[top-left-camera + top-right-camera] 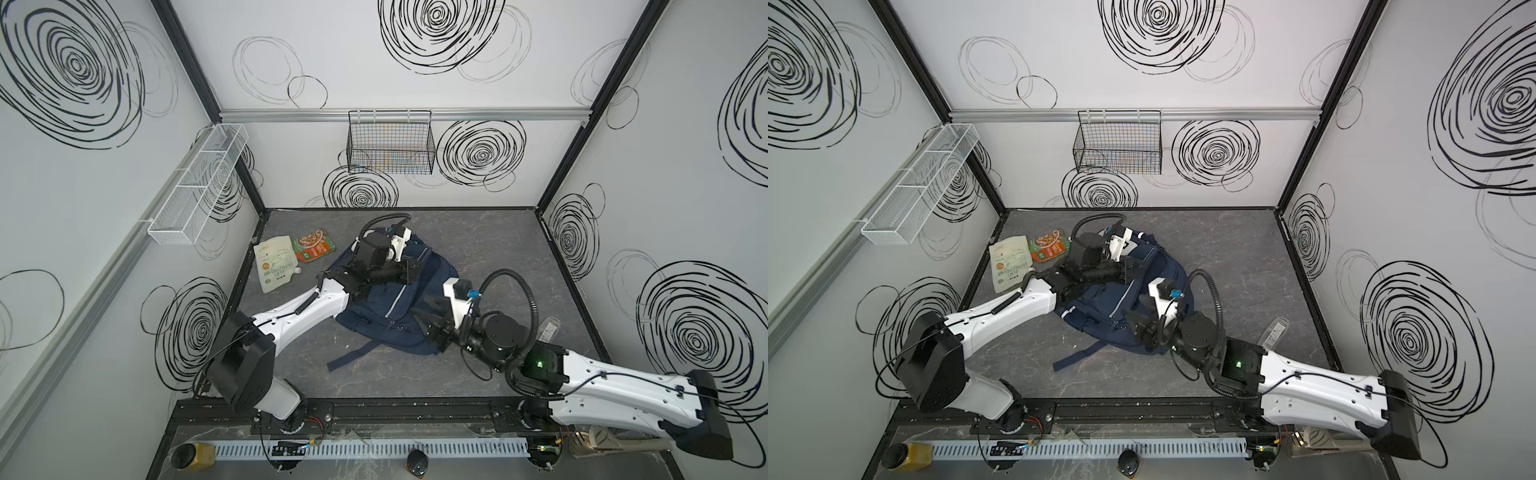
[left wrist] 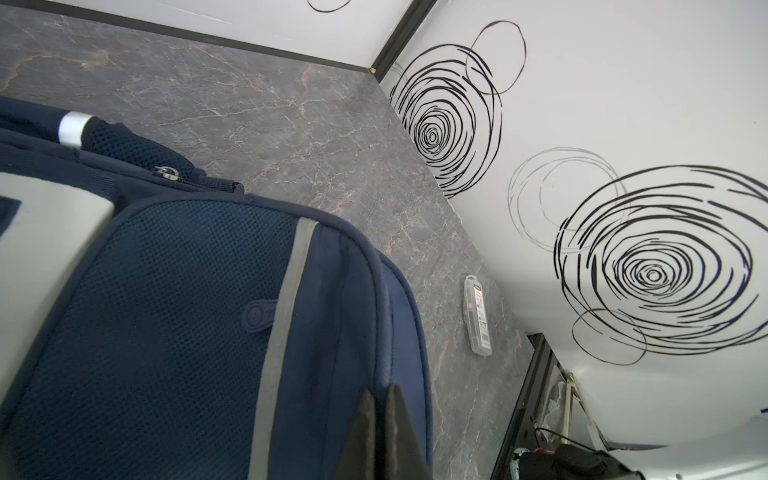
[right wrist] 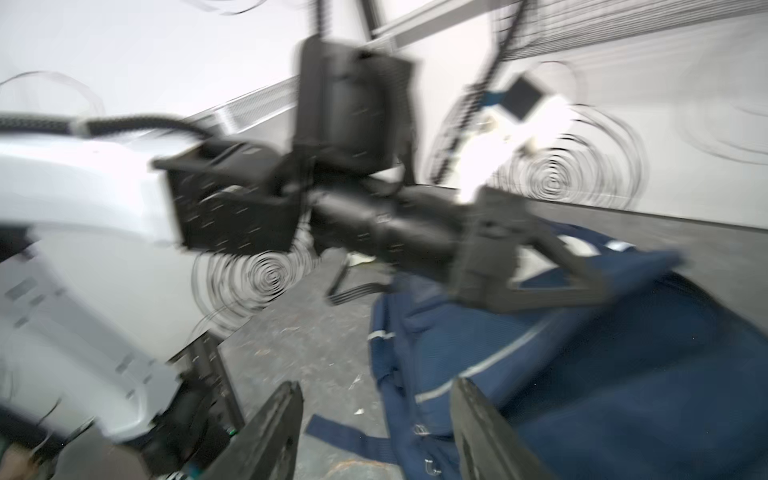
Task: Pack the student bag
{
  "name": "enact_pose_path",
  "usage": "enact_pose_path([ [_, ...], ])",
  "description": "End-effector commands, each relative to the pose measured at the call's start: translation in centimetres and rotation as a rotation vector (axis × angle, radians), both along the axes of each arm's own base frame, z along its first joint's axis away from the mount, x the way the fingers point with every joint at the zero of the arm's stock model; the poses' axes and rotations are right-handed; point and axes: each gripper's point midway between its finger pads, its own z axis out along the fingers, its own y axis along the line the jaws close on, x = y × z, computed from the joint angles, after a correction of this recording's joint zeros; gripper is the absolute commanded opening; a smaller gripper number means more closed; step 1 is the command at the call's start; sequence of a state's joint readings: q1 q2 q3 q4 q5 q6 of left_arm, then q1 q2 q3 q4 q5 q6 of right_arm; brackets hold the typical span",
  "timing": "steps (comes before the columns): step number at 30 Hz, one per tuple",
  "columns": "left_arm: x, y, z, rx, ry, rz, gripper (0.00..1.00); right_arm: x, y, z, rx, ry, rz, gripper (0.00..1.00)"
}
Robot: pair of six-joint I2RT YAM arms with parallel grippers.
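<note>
Tabletop [image 1: 478, 232]; left hand [image 2: 382, 399] seemingly on bag [image 1: 374, 316]

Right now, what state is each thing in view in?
Navy blue fabric backpack: lying flat.
Left fingers: shut, against the backpack.
Right fingers: open, empty.
White spouted pouch: lying flat.
Orange food packet: lying flat.
Clear plastic case: lying flat near wall.

The student bag [image 1: 382, 309] lies on the table [image 1: 490, 249], pouches [image 1: 276, 264] left (box [image 1: 549, 329] right).
</note>
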State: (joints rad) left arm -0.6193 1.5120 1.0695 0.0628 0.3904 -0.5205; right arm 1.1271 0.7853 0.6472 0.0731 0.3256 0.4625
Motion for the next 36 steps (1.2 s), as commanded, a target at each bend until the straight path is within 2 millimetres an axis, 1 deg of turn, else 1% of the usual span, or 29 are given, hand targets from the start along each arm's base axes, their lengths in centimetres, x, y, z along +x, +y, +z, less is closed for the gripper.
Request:
enact_pose_path([
  [1,-0.6,-0.3,1.8,-0.04,-0.095,-0.074,0.0,4.1,-11.3,-4.3,-0.051,0.168,-0.527,0.75],
  [2,-0.8,-0.4,1.6,-0.039,-0.09,-0.085,0.02,4.8,-13.8,-4.9,-0.049,0.196,-0.621,0.81],
  [3,-1.1,-0.5,1.4,-0.04,-0.082,-0.097,0.09,5.4,-16.3,-5.6,-0.048,0.232,-0.708,0.86],
  [4,-1.4,-0.6,1.0,-0.037,-0.072,-0.11,0.21,6.1,-18.6,-6.5,-0.055,0.277,-0.782,0.88],
  [6,-2.1,-0.8,0.8,-0.027,-0.066,-0.14,0.48,6.7,-22.6,-8.6,-0.05,0.381,-0.914,0.9],
  [7,-2.4,-0.9,0.7,-0.02,-0.063,-0.145,0.55,6.8,-24.6,-10.1,-0.046,0.445,-0.981,0.91],
  [9,-2.7,-0.9,0.5,0.02,-0.095,-0.149,0.62,6.3,-28.0,-12.8,-0.038,0.568,-1.098,0.92],
  [10,-2.8,-0.8,0.4,0.041,-0.105,-0.145,0.63,5.6,-29.6,-14.2,-0.035,0.626,-1.165,0.92],
  [12,-3.0,-0.7,0.3,0.084,-0.126,-0.14,0.65,4.2,-31.8,-16.6,-0.022,0.727,-1.26,0.92],
  [14,-3.1,-0.6,0.5,0.107,-0.147,-0.13,0.66,3.3,-32.5,-18.1,-0.021,0.782,-1.289,0.92],
  [16,-3.4,-0.6,1.1,0.1,-0.161,-0.133,0.66,2.3,-33.1,-19.1,-0.037,0.795,-1.341,0.93],
  [17,-3.4,-0.7,1.4,0.091,-0.166,-0.135,0.66,2.1,-33.3,-19.4,-0.041,0.79,-1.35,0.93],
  [20,-3.7,-0.6,2.3,0.064,-0.175,-0.139,0.67,1.4,-33.6,-21.2,-0.048,0.802,-1.362,0.94],
  [22,-4.0,-0.6,2.5,0.062,-0.185,-0.151,0.7,0.7,-33.9,-22.3,-0.044,0.824,-1.389,0.93],
  [27,-4.7,-1.0,3.2,0.074,-0.235,-0.173,0.74,0.4,-34.7,-22.4,-0.005,0.814,-1.456,0.94],
  [30,-4.1,-1.1,3.8,0.021,-0.217,-0.162,0.74,0.3,-35.4,-22.5,-0.015,0.805,-1.491,0.95],
  [33,-3.1,-0.7,3.7,-0.02,-0.173,-0.143,0.74,0.0,-36.0,-23.5,-0.005,0.837,-1.501,0.96],
  [36,-2.3,-0.1,3.2,-0.023,-0.153,-0.12,0.74,0.3,-36.3,-24.5,0.037,0.851,-1.483,0.87],
])
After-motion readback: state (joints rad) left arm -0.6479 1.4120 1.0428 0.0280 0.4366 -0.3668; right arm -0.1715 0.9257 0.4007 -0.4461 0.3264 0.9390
